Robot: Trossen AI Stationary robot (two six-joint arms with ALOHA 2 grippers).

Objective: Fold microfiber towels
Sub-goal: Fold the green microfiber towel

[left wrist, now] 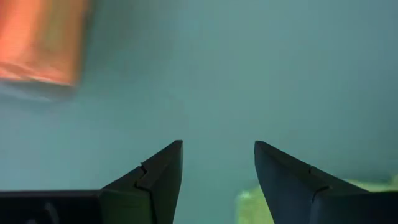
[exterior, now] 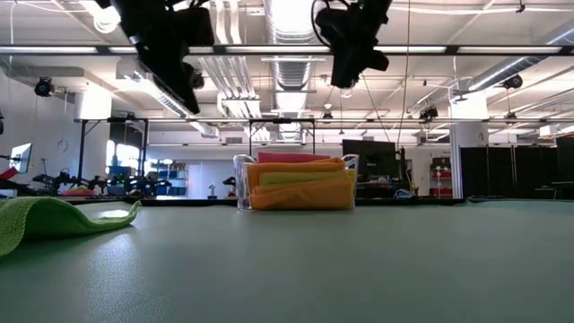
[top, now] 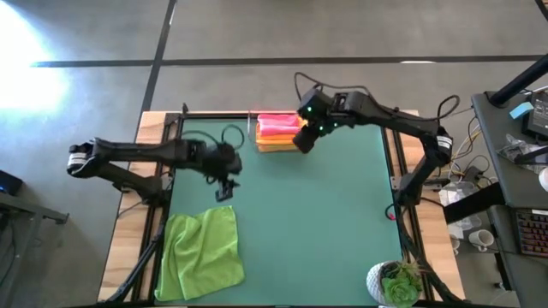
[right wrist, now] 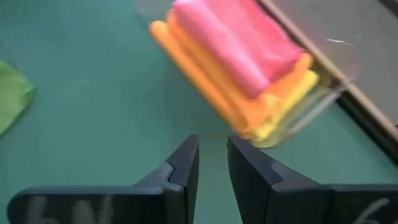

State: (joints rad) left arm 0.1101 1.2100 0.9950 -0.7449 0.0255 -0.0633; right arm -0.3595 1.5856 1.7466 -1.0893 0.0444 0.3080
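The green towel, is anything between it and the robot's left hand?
Nothing visible is. The left hand hangs open above the table, just past the green towel, with only bare green tabletop between them. The bin of folded towels sits farther off, by the right hand.

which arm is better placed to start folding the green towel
Left, probably. Its gripper hangs open just beyond the green towel, which lies unfolded at the table's near left. The right gripper is over by the bin.
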